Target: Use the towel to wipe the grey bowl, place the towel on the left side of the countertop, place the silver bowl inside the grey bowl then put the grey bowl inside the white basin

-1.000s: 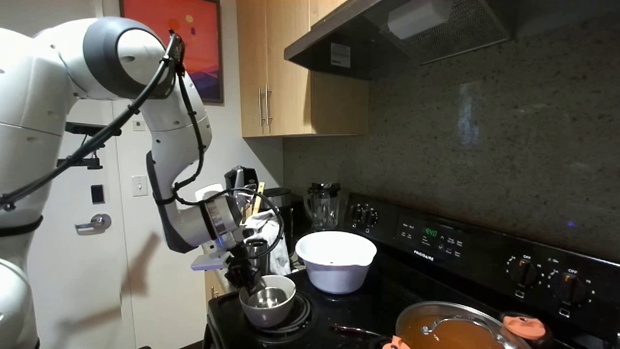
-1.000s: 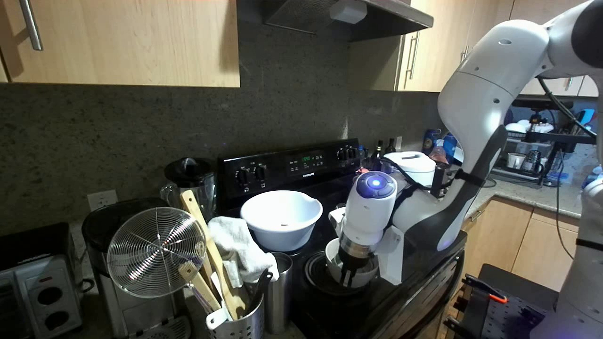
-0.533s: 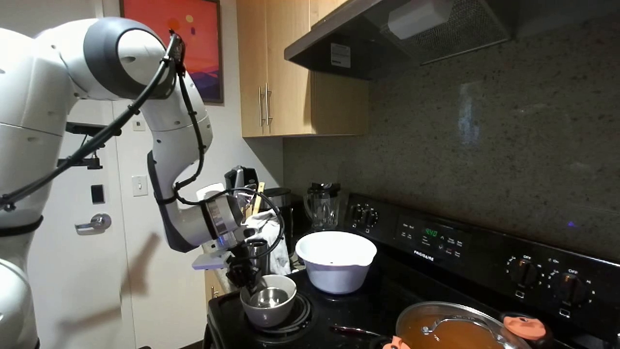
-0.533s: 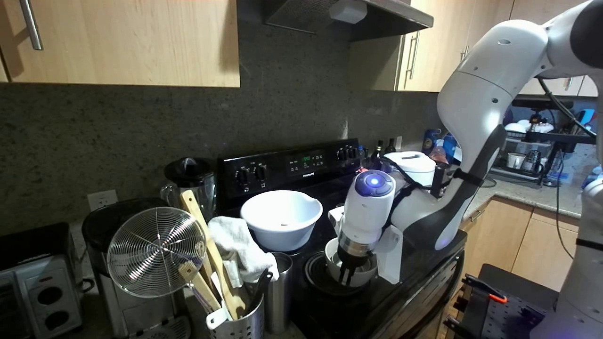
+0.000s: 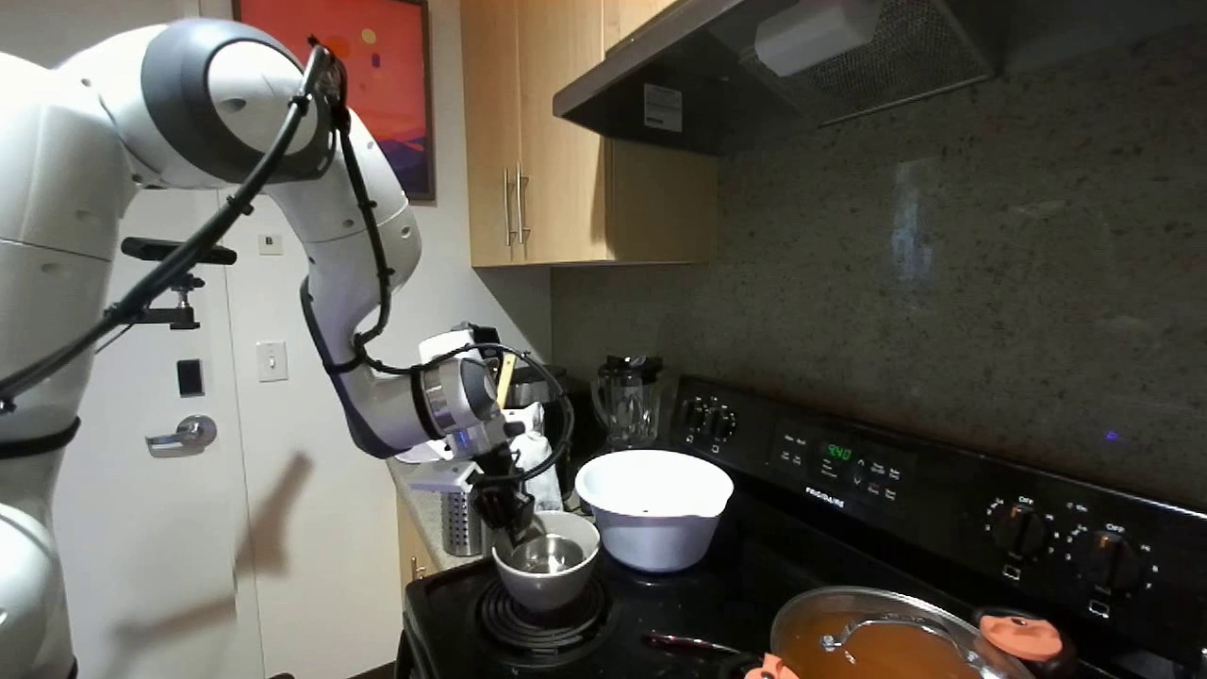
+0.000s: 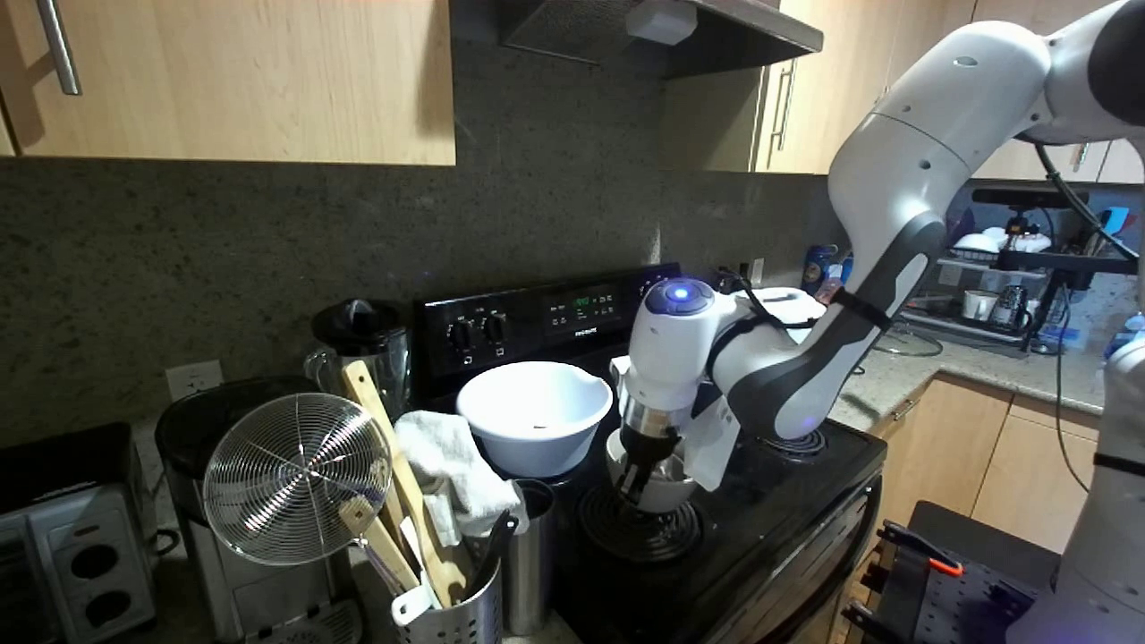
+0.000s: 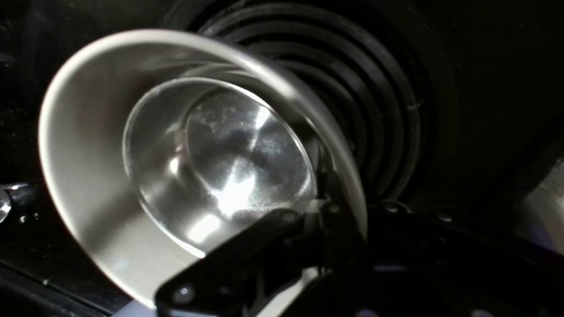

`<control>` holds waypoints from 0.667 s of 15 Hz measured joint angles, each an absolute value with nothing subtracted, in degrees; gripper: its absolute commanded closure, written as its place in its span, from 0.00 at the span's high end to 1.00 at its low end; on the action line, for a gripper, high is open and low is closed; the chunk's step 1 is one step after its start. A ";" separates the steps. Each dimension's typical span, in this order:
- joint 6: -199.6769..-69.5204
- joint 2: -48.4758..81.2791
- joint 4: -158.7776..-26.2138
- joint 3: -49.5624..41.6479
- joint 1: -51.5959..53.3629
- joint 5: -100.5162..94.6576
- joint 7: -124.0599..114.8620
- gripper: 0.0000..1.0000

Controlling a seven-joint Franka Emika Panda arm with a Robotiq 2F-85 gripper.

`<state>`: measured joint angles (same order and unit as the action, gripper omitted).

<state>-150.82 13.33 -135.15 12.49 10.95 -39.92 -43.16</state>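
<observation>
- One grey bowl (image 5: 551, 592) in an exterior view, with the silver bowl (image 5: 549, 554) nested inside; held over the burner (image 5: 542, 639), rim slightly tilted, seemingly raised off the coils.
- At the bowl's side, the gripper (image 5: 520, 538), slanting down from the arm (image 5: 377, 410); too dark here to read the grip.
- Just beside the bowls, the white basin (image 5: 660, 542), upright on the stove (image 5: 740, 585).
- Nearer the camera, a glass-lidded pan (image 5: 868, 655) with orange handles (image 5: 1021, 637); on the back panel, a green clock (image 5: 838, 453) reading 9:40.
- In an exterior view, the towel (image 6: 452, 470), draped next to a wooden spoon (image 6: 402, 465) and close by a tall steel cup (image 6: 530, 546); hard to tell whether touching the cup.
- Near the towel, a round wire strainer (image 6: 298, 478) and a utensil holder (image 6: 458, 622), with a blender (image 6: 362, 335) farther back.
- Grey bowl partly hidden there by the gripper, likewise over the burner, with the white basin just beyond.
- In the wrist view, gripper pinching the grey bowl's wall: one finger (image 7: 331, 189) inside, right next to the silver bowl's edge, contact with that edge unclear; outer side mostly lost in darkness.
- Silver bowl sitting off-centre, toward the gripper, bright reflections across the base; burner rings showing past the grey rim.
</observation>
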 measured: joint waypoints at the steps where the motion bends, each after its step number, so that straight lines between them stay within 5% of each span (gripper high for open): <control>1: -149.83 12.60 -134.50 11.94 11.40 -38.55 -42.03 0.07; 10: -135.79 3.57 -130.11 10.74 13.34 -35.95 -40.58 0.06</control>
<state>-135.79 3.57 -130.11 10.74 13.34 -35.95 -40.58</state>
